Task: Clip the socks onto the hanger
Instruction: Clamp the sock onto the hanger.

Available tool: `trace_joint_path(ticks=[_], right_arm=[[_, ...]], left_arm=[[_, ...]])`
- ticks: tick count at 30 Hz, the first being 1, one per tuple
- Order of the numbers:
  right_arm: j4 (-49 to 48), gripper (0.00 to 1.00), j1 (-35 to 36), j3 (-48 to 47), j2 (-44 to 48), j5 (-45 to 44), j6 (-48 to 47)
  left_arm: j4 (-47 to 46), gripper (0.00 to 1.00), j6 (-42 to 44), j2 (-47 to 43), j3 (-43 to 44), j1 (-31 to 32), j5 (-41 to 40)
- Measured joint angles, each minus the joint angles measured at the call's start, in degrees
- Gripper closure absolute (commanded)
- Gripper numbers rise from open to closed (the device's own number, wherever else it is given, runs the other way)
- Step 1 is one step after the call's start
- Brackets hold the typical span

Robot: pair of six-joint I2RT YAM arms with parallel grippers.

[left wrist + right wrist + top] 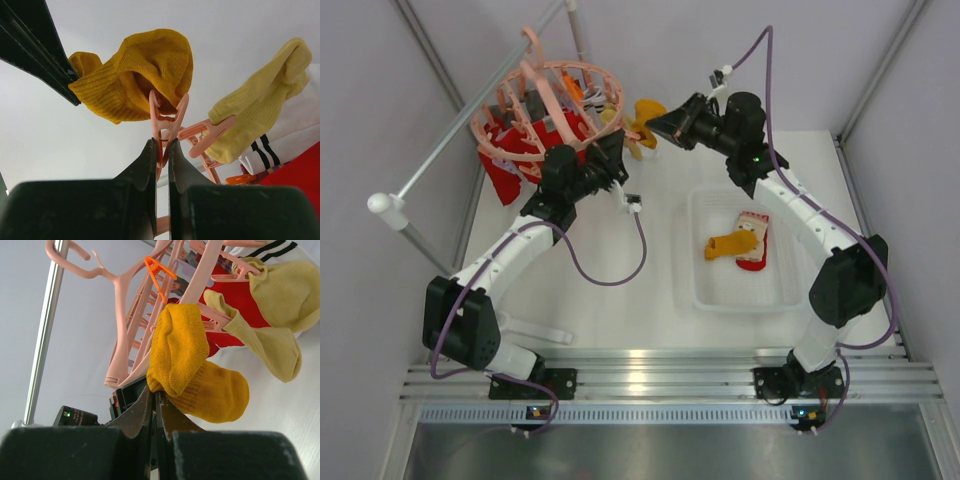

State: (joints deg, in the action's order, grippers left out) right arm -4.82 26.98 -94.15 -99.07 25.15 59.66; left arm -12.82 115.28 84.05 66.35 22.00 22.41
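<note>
White surface (pixel 650 310) below; your left jaws squeeze a pink peg (pixel 156 112), right jaws pinch the mustard sock (pixel 180 347).

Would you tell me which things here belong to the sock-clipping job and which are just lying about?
Job: held sock in right fingers, clip peg in left fingers, hanger, waiting mustard sock, red sock.
Lying about: grey rail, white strip, tray.

On my left wrist camera, the peg's (pixel 168 120) lower part is mostly hidden between the left gripper's (pixel 161 146) jaws. A white striped sock (pixel 285 145) and a red sock (pixel 300 170) run off the right edge.
</note>
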Motion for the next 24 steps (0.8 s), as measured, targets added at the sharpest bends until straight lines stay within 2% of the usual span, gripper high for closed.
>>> trace_joint_path(ticks=[19,20,23,24], right_arm=[[-0.2,1.0,0.0,0.0,0.0,0.0,9.9],[-0.1,1.0,0.0,0.0,0.0,0.0,10.3],[0.0,1.0,0.0,0.0,0.0,0.0,11.3],[0.1,1.0,0.0,0.0,0.0,0.0,11.5]], left_arm=[[-0.2,0.99,0.0,0.2,0.0,0.0,-0.7],[-0.2,0.94,0.0,0.3,0.0,0.0,-0.7],[-0.5,0.88,0.1,0.5,0.0,0.0,-0.8],[-0.5,0.82,0.1,0.6,0.0,0.0,-0.9]])
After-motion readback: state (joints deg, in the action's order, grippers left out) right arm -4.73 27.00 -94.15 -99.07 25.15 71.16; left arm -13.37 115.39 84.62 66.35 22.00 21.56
